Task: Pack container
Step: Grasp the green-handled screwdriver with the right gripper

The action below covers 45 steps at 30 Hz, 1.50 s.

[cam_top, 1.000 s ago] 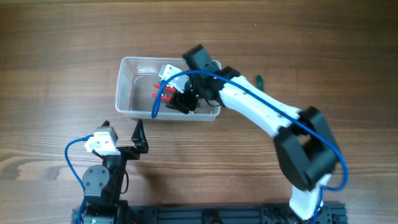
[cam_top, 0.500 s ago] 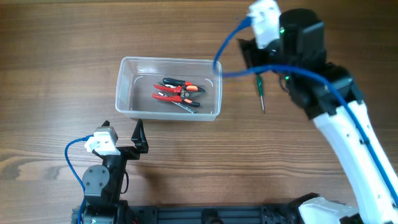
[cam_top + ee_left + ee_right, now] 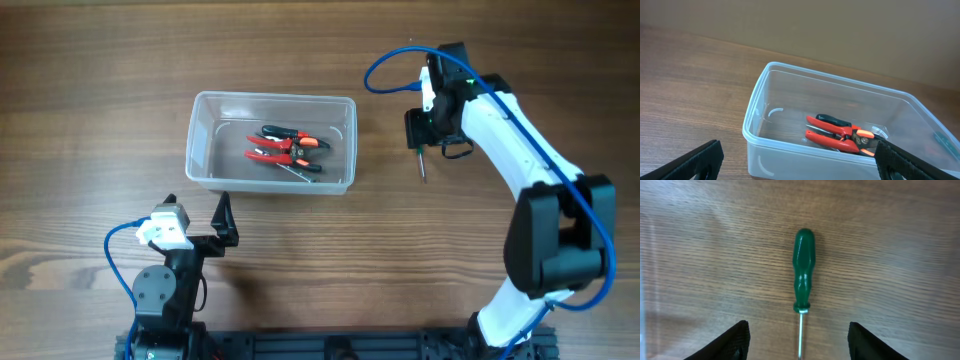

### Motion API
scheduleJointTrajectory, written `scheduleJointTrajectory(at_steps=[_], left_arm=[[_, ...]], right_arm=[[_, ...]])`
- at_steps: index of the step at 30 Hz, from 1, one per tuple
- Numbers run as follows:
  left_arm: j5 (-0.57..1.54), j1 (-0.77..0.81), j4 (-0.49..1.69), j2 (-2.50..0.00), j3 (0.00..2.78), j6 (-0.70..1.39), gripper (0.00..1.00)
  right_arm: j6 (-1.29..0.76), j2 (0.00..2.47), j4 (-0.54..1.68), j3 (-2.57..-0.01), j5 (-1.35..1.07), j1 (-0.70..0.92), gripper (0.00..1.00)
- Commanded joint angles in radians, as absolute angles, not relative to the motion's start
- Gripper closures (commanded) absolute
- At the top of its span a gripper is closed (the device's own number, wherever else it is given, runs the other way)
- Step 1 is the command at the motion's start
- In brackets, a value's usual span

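Observation:
The clear plastic container point(image 3: 200, 140) stands left of centre and holds red-and-black pliers point(image 3: 285, 148). A green-handled screwdriver point(image 3: 422, 170) lies on the table to its right. My right gripper point(image 3: 420, 138) hangs over the screwdriver and is open. In the right wrist view the green handle point(image 3: 804, 270) lies ahead and the shaft runs between the spread fingers point(image 3: 799, 345), untouched. My left gripper point(image 3: 222, 222) is open and empty in front of the container. The left wrist view shows the container point(image 3: 755, 110) and pliers point(image 3: 840, 137) beyond the open fingers point(image 3: 795, 170).
The wooden table point(image 3: 100, 60) surrounds everything. The left arm's base point(image 3: 160, 290) sits at the near edge. A blue cable point(image 3: 385, 70) loops from the right wrist.
The right arm came out of the container, leaving the pliers inside. It swung right and lowered over the green screwdriver. The left arm has not moved.

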<state>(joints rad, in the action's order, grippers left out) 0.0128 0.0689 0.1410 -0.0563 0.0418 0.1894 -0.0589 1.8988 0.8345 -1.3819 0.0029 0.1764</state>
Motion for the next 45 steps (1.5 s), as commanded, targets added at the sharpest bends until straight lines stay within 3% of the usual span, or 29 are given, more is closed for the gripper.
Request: scheduleJointTrajectory(at_steps=[1,9,18,20,22,32,37,40,45], left_arm=[[0.01,0.063,0.142,-0.055,0.038,0.198,0.0],[0.01,0.063,0.142,-0.055,0.038,0.198,0.0],[0.01,0.063,0.142,-0.055,0.038,0.198,0.0],[0.01,0.063,0.142,-0.055,0.038,0.198,0.0],[0.01,0.063,0.142,-0.055,0.038,0.198,0.0],[0.01,0.063,0.142,-0.055,0.038,0.198,0.0],[0.01,0.063,0.142,-0.055,0.038,0.198,0.0],[0.01,0.063,0.142,-0.055,0.038,0.198,0.0],[0.01,0.063,0.142,-0.055,0.038,0.198,0.0]], right_arm=[[-0.081,1.962,0.815,-1.38,-0.031,0.173,0.41],[-0.081,2.056,0.744,-1.38,-0.031,0.173,0.46],[-0.082,2.074,0.699,-1.38,-0.027,0.169,0.7],[-0.081,2.074,0.699,-1.38,-0.025,0.169,0.79],[-0.081,2.074,0.699,-1.381,-0.015,0.169,0.96],[-0.075,1.981,0.833,-1.523,0.116,0.169,0.96],[-0.059,1.856,0.926,-1.718,-0.21,0.19,0.96],[0.088,1.786,0.905,-1.785,-0.419,0.24,0.96],[0.349,1.729,0.866,-1.798,-0.443,0.392,0.96]])
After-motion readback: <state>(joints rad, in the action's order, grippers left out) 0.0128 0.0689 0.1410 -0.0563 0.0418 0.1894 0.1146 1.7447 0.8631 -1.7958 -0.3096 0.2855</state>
